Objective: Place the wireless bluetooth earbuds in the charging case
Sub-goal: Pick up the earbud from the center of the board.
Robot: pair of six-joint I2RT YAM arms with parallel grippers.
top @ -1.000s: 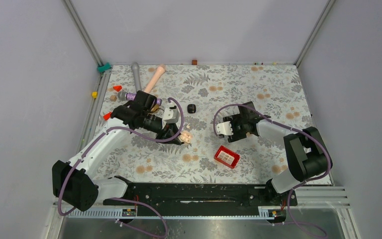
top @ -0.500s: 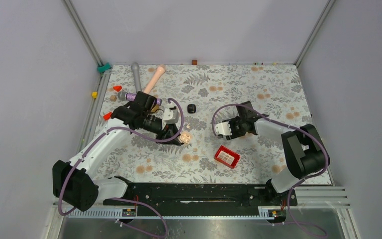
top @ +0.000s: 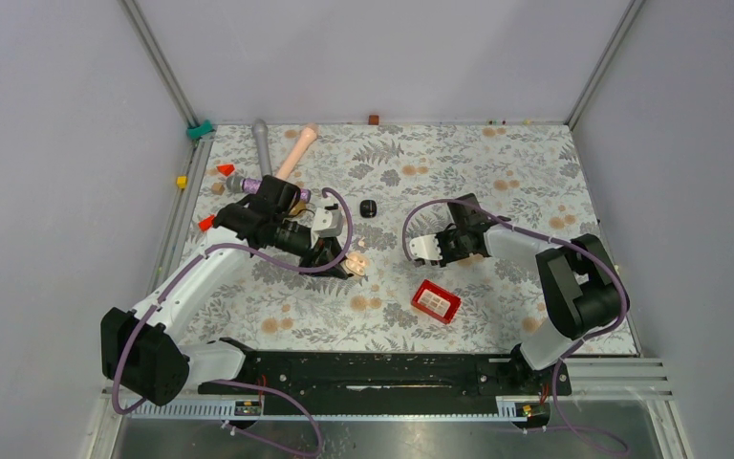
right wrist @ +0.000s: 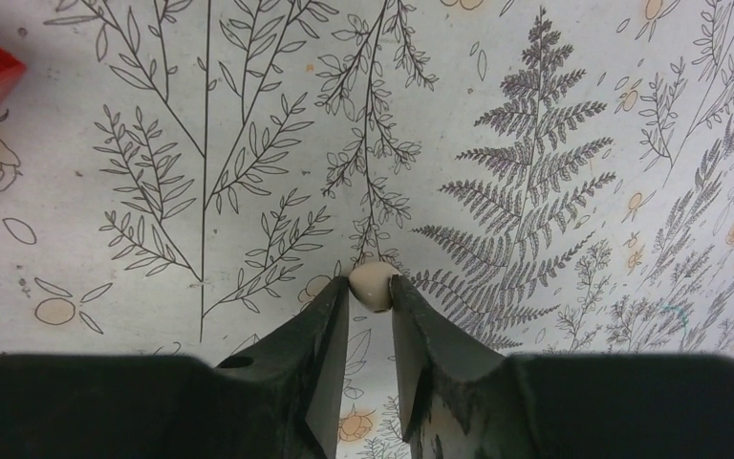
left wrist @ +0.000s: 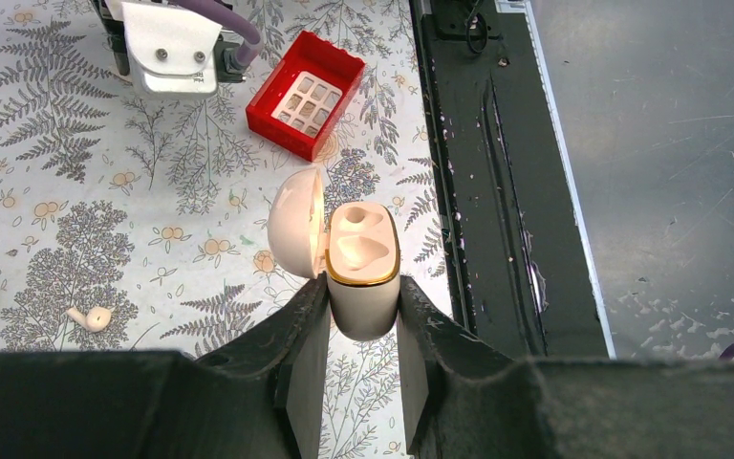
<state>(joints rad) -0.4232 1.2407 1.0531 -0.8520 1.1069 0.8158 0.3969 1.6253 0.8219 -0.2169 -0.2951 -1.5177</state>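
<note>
Clamping the open-lidded charging case (left wrist: 364, 273), left gripper (left wrist: 361, 298); right gripper (right wrist: 371, 295) pinching 1 cream earbud (right wrist: 372, 283)

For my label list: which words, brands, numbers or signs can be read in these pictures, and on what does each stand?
None can be read. The cream plastic charging case with gold rim, the red plastic box with white grid insert, the small cream earbud and the white plate with two screws show no lettering.
</note>
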